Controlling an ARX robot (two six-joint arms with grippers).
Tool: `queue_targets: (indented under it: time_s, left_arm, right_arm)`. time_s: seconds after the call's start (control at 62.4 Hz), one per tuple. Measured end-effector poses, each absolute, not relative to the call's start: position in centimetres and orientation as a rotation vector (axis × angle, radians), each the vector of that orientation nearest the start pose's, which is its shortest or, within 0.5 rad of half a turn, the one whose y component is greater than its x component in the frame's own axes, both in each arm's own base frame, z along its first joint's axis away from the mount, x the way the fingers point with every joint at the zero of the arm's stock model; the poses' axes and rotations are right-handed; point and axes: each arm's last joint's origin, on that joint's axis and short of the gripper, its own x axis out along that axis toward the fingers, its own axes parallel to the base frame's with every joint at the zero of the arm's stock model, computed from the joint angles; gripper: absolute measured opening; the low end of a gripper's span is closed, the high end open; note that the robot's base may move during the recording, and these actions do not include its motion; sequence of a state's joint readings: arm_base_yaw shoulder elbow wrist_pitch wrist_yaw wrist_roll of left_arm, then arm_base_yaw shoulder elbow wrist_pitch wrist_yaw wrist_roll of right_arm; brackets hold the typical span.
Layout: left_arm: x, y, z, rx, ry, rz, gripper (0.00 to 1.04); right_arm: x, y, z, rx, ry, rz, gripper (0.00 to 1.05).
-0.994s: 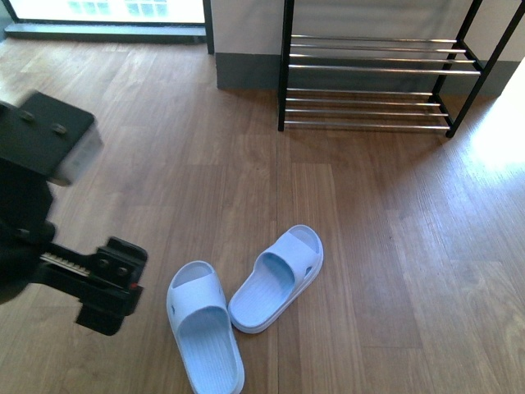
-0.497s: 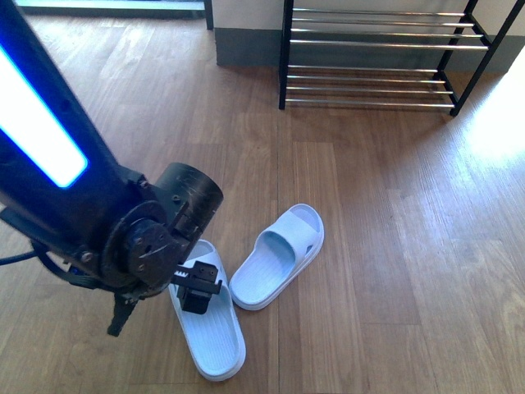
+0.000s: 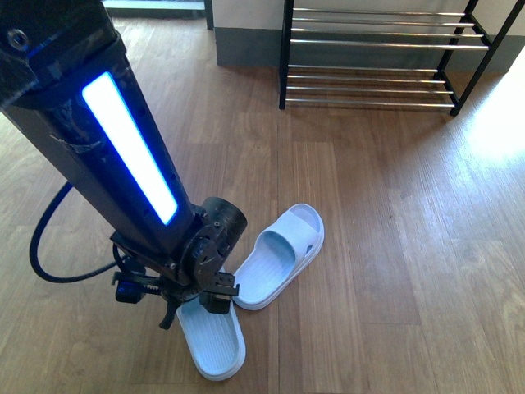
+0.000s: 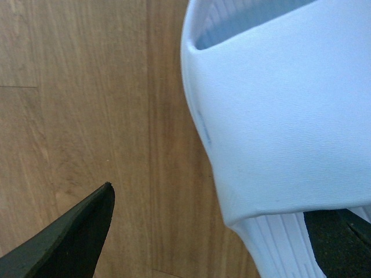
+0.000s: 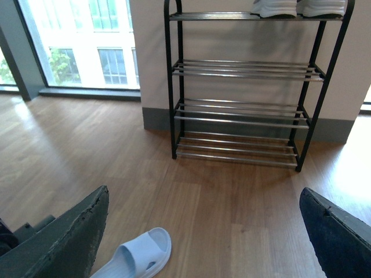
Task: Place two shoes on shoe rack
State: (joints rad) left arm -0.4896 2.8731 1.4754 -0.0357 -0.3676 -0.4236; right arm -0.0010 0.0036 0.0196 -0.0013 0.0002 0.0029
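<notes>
Pale-blue sandal (image 4: 278, 116) lies beneath the spread left jaws.

**Black arm with a glowing blue stripe**

The left arm (image 3: 98, 107) is a boxy black link with a long blue-white light strip (image 3: 131, 148) down its face and a round black joint (image 3: 223, 223) at its end. A black cable (image 3: 45, 246) loops beside it. The left pincer (image 4: 203, 234) and right pincer (image 5: 200, 234) have dark, tapered fingers (image 5: 66, 237), scuffed grey at the edges.
</notes>
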Motion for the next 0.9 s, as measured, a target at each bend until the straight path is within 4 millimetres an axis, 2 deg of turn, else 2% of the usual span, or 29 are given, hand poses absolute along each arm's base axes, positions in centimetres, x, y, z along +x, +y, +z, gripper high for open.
queue_targets:
  time_s: [0.192,0.433,0.481,0.754,0.85,0.898]
  left_arm:
    - [34.4,-17.8,-16.7,0.223,1.293,0.197,0.95]
    - [35.7,-17.4,-16.9,0.202,1.257,0.257,0.95]
    - [35.7,-17.3,-17.1,0.198,1.266,0.258,0.93]
    - [35.6,-16.9,-18.3,0.21,1.288,0.273,0.49]
    - [35.8,-16.9,-18.5,0.211,1.287,0.276,0.26]
    - [35.8,-16.9,-18.6,0.212,1.288,0.277,0.19]
  right_arm:
    - [9.7,0.0,17.0,0.003,-0.015,-0.001,0.96]
    - [9.7,0.0,17.0,0.003,-0.015,-0.001,0.96]
    - [9.7,0.0,17.0,0.003,-0.015,-0.001,0.96]
    - [9.7,0.0,17.0,0.003,-0.015,-0.001,0.96]
    - [9.7,0.0,17.0,0.003,-0.015,-0.001,0.96]
    - [9.7,0.0,17.0,0.003,-0.015,-0.001,0.96]
